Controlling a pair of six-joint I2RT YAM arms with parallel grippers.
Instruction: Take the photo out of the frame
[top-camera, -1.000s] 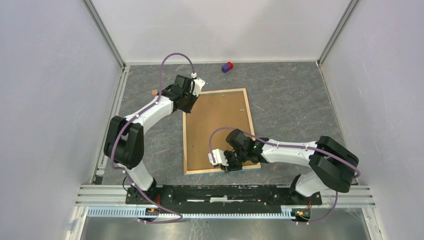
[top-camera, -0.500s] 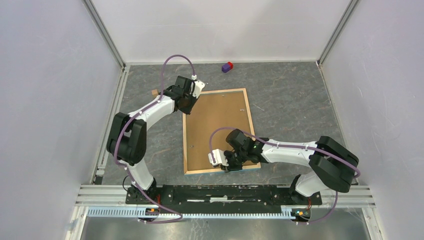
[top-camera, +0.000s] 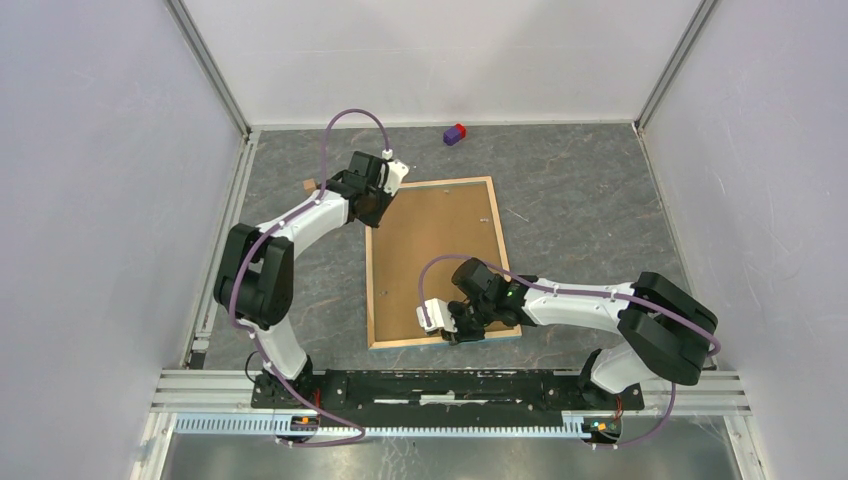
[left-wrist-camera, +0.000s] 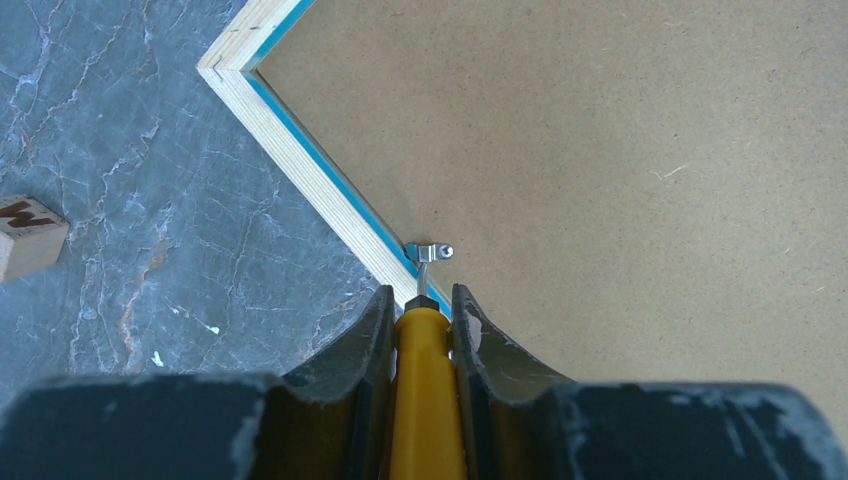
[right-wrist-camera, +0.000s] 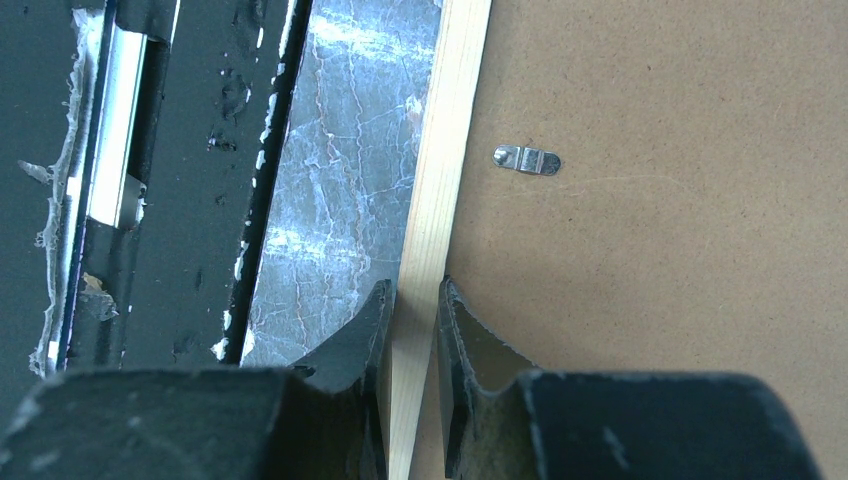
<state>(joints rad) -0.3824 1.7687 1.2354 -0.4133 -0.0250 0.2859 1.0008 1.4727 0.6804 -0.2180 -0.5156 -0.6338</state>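
Base rail: the black rail (top-camera: 430, 385) ran along the near edge, with both arms bolted to it.
Right gripper: the right gripper (right-wrist-camera: 412, 300) sat low at the near edge of the frame, its jaws pinched on the light wood rim, one finger outside the rim over the table and the other inside over the board.
Near tab: a small metal tab (right-wrist-camera: 527, 158) lay flat on the board just beside that rim, at right angles to it.
Frame: the frame (top-camera: 435, 260) lay face down on the grey marbled table (top-camera: 580, 190), brown fibreboard back up, long sides running near to far, between the two grippers.
Photo: the photo was out of sight; only the back of the frame showed.
Left gripper: the left gripper (left-wrist-camera: 422, 300) was at the far left corner of the frame, clamped tight on a yellow-handled tool (left-wrist-camera: 425, 400).
Tool tip: the metal shaft met the far tab (left-wrist-camera: 430, 251), which sat against the thin blue inner edge of the rim.
Wooden block: a small wooden block (left-wrist-camera: 25, 235) lay on the table left of that corner, apart from the frame.
Coloured block: a purple and red block (top-camera: 455, 133) lay near the back wall.
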